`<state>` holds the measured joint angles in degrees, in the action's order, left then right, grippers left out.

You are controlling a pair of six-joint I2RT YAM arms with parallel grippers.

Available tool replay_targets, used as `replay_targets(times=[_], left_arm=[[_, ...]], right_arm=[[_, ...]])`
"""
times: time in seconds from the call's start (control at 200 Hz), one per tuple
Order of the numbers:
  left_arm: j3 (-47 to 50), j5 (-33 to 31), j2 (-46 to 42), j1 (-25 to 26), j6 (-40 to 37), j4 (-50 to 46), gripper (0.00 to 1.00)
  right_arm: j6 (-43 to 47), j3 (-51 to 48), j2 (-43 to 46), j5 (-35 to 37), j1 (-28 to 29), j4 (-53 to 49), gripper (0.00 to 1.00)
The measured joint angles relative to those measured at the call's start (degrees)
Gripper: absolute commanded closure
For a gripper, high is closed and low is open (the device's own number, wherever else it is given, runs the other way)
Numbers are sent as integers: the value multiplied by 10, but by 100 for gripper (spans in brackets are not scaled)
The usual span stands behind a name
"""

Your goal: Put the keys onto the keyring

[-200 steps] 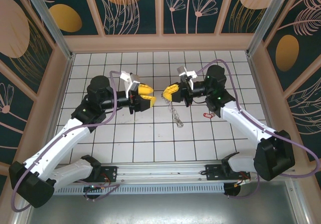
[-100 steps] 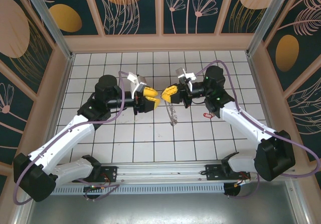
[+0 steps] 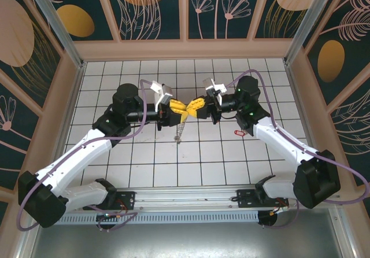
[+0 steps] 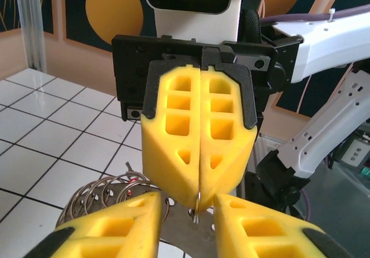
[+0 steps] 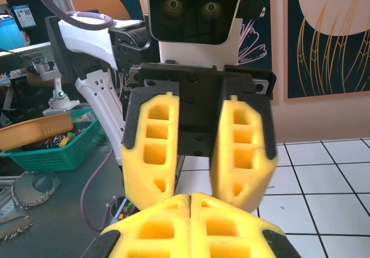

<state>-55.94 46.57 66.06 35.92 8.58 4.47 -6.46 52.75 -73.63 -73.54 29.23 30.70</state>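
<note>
We saw our right hand pressed shut, its tips between the left hand's parted yellow fingers straight ahead.

The keyring hangs in the air over the white tiled floor. It looks thin and silvery, like shiny wire loops. The tiny key with its red tag lies flat on the floor, well apart.

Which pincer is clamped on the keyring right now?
The right pincer: its fingers are pressed together on the keyring, while the left pincer has its fingers apart, either side of the right one's tips.
</note>
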Motion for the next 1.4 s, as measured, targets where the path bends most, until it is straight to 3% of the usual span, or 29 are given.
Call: replay_targets(times=[0.075, 0.4, 0.601, 0.741, 0.911, 1.036, 1.131, 1.291, 1.401], left_arm=[[0, 6, 1, 1, 0, 1, 100], [0, 8, -1, 0, 1, 12, 100], [0, 8, -4, 2, 1, 21, 100], [0, 14, -11, 5, 0, 24, 100], [0, 12, -13, 8, 0, 28, 100], [6, 2, -15, 9, 0, 30, 100], [8, -45, -15, 10, -1, 21, 100], [15, -174, -5, 7, 3, -15, 100], [31, -238, 16, -1, 25, -39, 84]], right_arm=[[0, 0, 0, -1, -2, 0, 100], [-1, 0, 2, -3, -5, 9, 100], [-4, 0, 7, -3, -5, 19, 76], [-6, 0, 12, 4, -6, 21, 71], [-5, 0, 18, 5, -6, 21, 74], [-6, -8, 22, 17, -7, 21, 70], [-9, -30, 34, 33, -14, 16, 56], [12, -44, 53, 115, -40, -70, 49], [47, -38, 34, 205, -49, -170, 47]])
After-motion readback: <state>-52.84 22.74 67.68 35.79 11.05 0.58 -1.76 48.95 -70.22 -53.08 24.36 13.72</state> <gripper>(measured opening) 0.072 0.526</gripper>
